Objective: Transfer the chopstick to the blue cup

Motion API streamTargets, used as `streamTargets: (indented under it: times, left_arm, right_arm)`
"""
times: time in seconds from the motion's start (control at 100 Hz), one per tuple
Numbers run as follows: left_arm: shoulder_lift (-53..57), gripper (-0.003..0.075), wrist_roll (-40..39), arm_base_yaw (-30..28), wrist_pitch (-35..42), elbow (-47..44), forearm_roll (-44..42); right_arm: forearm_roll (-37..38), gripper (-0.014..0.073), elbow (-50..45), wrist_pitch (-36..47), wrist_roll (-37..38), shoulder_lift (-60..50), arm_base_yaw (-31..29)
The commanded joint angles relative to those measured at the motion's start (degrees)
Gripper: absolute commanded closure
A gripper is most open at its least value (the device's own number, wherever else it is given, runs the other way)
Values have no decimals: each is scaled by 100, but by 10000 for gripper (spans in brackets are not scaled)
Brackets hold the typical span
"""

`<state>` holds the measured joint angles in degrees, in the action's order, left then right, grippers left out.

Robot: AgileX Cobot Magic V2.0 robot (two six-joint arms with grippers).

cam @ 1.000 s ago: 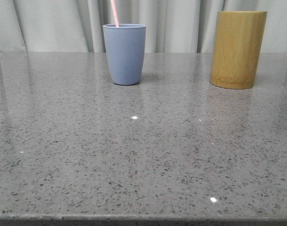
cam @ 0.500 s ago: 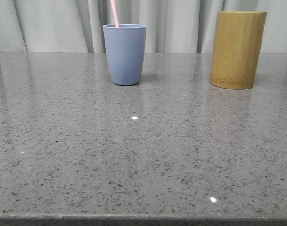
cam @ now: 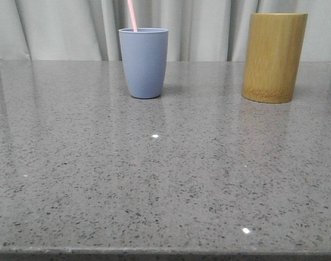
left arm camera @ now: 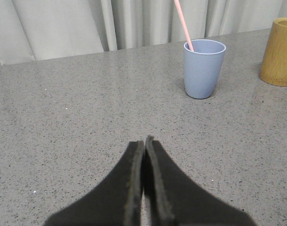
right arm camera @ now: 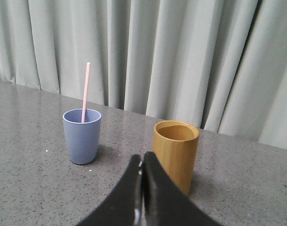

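Left wrist view: left end effector [left arm camera: 144, 143] is seen closed, empty, held over the grey worktop [left arm camera: 77, 108]. Blue cup [left arm camera: 204, 68] is found well ahead of it, pink chopstick [left arm camera: 183, 22] leaned inside. Right end effector [right arm camera: 142, 162] is also closed, empty; bamboo cylinder [right arm camera: 176, 155] is placed just beyond it.

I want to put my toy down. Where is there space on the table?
The whole near part of the table in front of the blue cup and the wooden holder is bare. So is the gap between them. Nothing is crowded; only those two stand at the back.
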<state>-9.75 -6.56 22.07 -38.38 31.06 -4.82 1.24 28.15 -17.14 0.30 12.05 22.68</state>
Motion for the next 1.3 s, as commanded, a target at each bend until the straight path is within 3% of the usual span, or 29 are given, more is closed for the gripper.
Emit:
streamTargets:
  times: [0.0,1.01,1.1,1.29]
  left_arm:
    - [-73,739,-73,-3,442,136,42]
    - [-73,739,-73,-178,642,3,161]
    - [-73,739,58,-490,1149,-175,229]
    - [12,739,899,-1320,3088,-1015,677]
  right_arm:
    - [67,654,143,553,13,53,-40]
    - [67,654,143,544,13,53,-40]
    - [67,654,143,544,13,53,-40]
    - [67,654,143,479,13,53,-40]
